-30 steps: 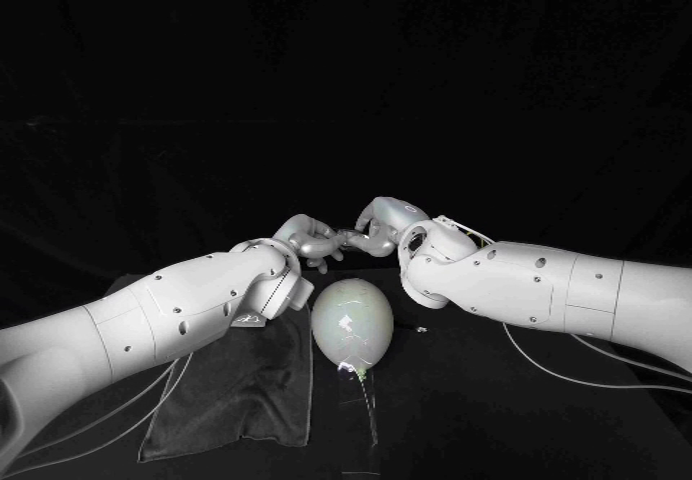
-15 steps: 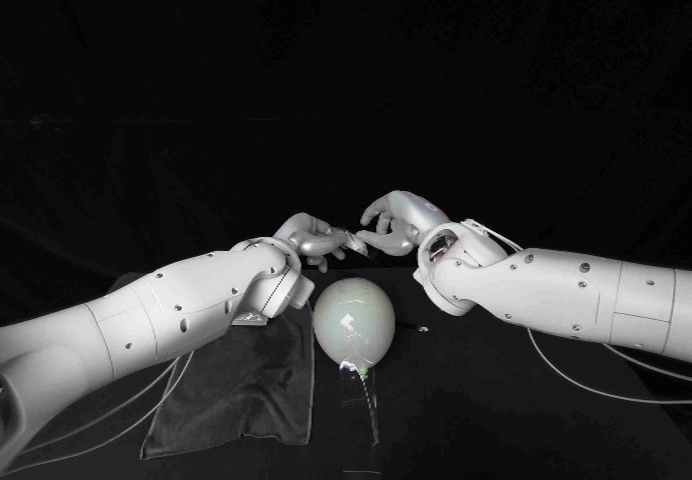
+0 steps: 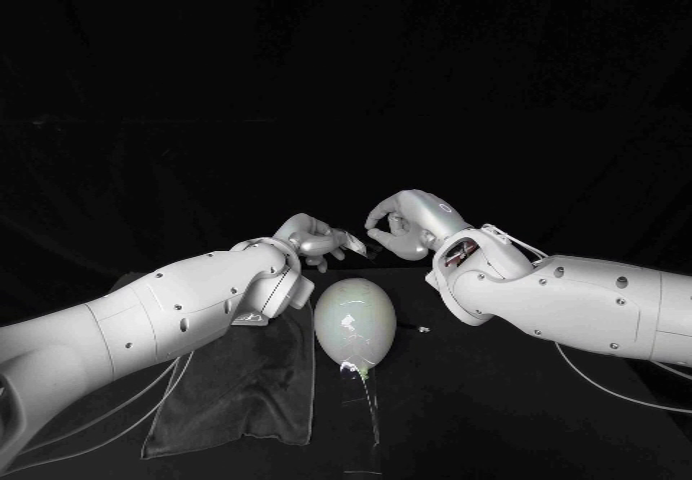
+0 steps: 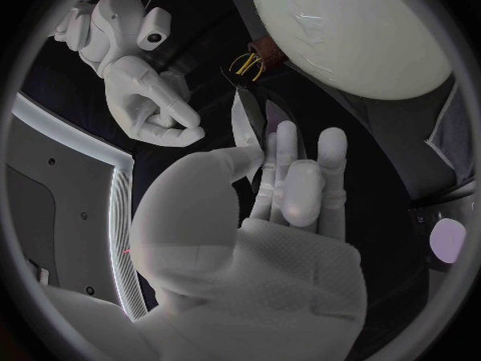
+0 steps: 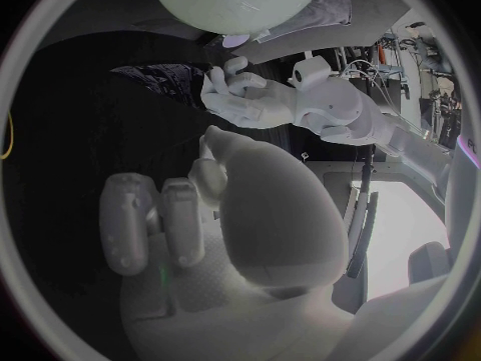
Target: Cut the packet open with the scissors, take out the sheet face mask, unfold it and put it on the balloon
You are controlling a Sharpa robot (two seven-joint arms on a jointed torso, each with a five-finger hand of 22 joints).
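Observation:
The pale oval balloon (image 3: 355, 320) lies on the black table between my arms, with a clear stem (image 3: 369, 400) running toward me. Just beyond its far end my left hand (image 3: 320, 240) pinches a thin flat packet (image 4: 244, 124) edge-up between thumb and fingers. My right hand (image 3: 404, 222) hovers a little to the right of it, apart from it, fingers curled in with nothing visible in them (image 5: 165, 217). The left wrist view shows the balloon (image 4: 351, 32), the curled right hand (image 4: 140, 96) and yellow loops like scissor handles (image 4: 247, 64) on the table by the balloon.
A dark cloth (image 3: 245, 390) lies flat on the table to the left of the balloon, partly under my left forearm. A tiny pale speck (image 3: 421, 328) sits just right of the balloon.
The two hands were together at the packet; the right hand has drawn away to the right and slightly up. The left hand stays put, still pinching the packet.

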